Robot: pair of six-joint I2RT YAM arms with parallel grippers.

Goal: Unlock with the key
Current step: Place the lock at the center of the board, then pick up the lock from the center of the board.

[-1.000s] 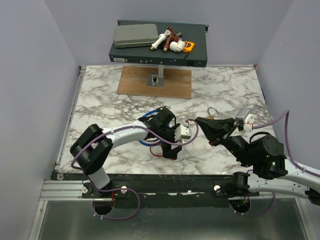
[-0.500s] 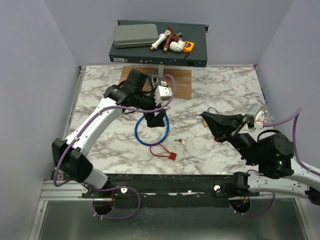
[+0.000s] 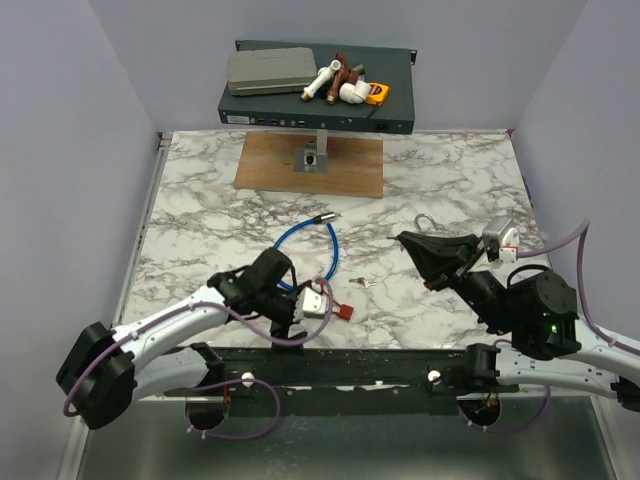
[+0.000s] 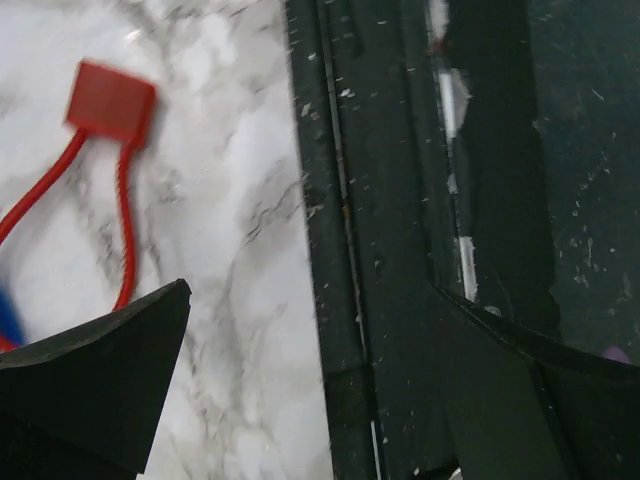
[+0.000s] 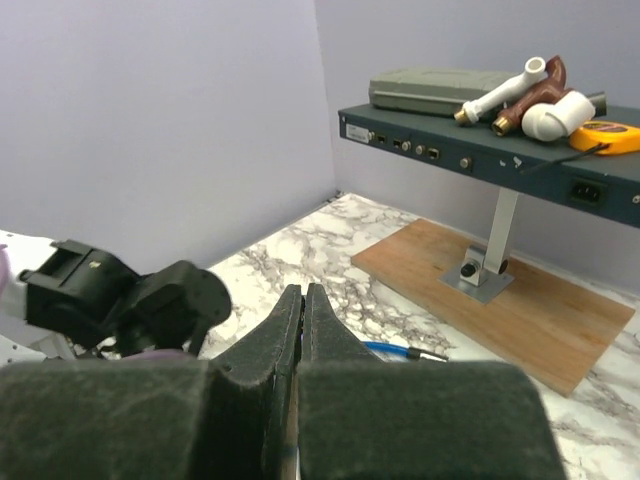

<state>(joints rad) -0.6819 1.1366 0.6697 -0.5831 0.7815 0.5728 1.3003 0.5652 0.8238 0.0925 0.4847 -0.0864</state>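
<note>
Nearest to you, the left gripper [image 4: 312, 300] hangs over the near edge of the table [image 3: 200, 200]. Its jaws are wide apart and nothing is between them. Just beside it lies the red tag [image 4: 110, 100] of the thin red strap [image 4: 122, 230].

The key [image 3: 362, 283] lies flat on the marble a little further in, between the two grippers. Whether the strap is joined to it, I cannot tell from above. I judge the key very light, stiff, flat and slippery, so it can easily slide or turn under the fingers. You do better to take the soft strap or its tag, or to pinch the key's head from the sides and leave the blade free.

The right gripper [image 5: 302, 295] has its jaws pressed together, and nothing shows between them. Just behind it, only the silver shackle of the padlock [image 3: 427, 220] shows. Further away are the blue cable [image 3: 296, 231], the wooden board [image 3: 270, 165] and the dark rack unit [image 3: 400, 110]. No brand, label or writing is readable anywhere.
</note>
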